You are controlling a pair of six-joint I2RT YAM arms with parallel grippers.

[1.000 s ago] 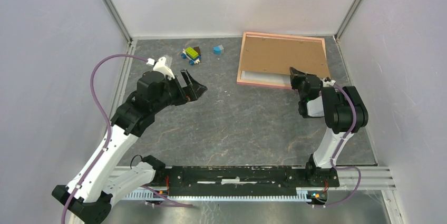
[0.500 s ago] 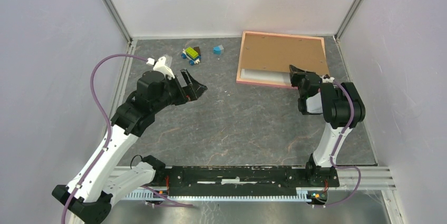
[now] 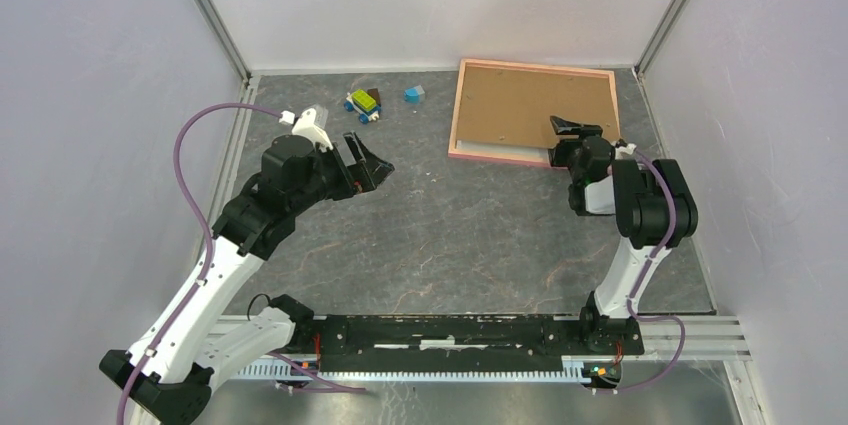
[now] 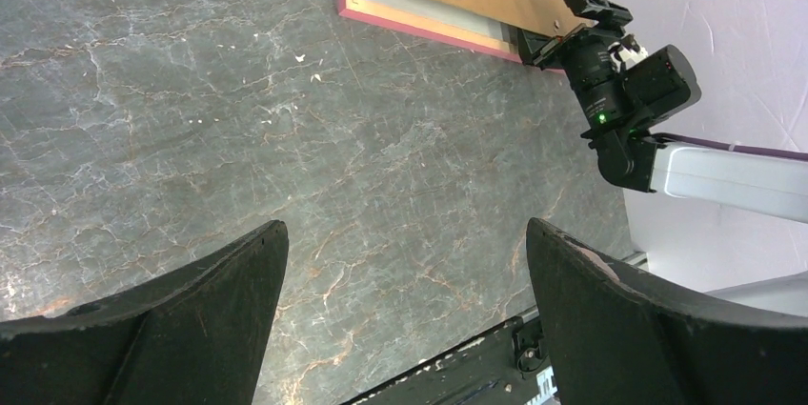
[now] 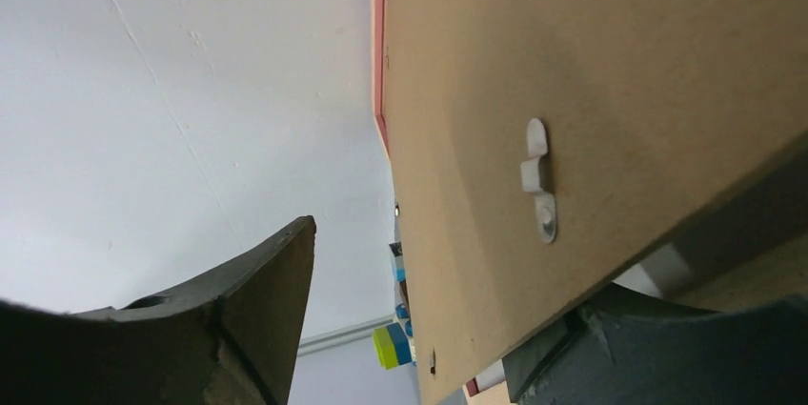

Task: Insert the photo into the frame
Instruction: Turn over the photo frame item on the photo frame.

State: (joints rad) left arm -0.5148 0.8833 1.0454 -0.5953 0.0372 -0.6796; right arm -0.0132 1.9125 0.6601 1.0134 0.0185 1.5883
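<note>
Right pincer (image 3: 565, 133) advanced onto frame (image 3: 456, 115) corner, jaws spread astride backing board (image 3: 525, 100); left pincer (image 3: 370, 157) spread, empty.

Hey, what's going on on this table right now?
The right pincer is at the near right corner of the pink frame, which lies at the far side of the table. It is open, one finger under the brown backing board, which looks lifted there. A pale sheet shows under the board's near edge; what it is I cannot tell. The left pincer hovers open over bare table, holding nothing.
</note>
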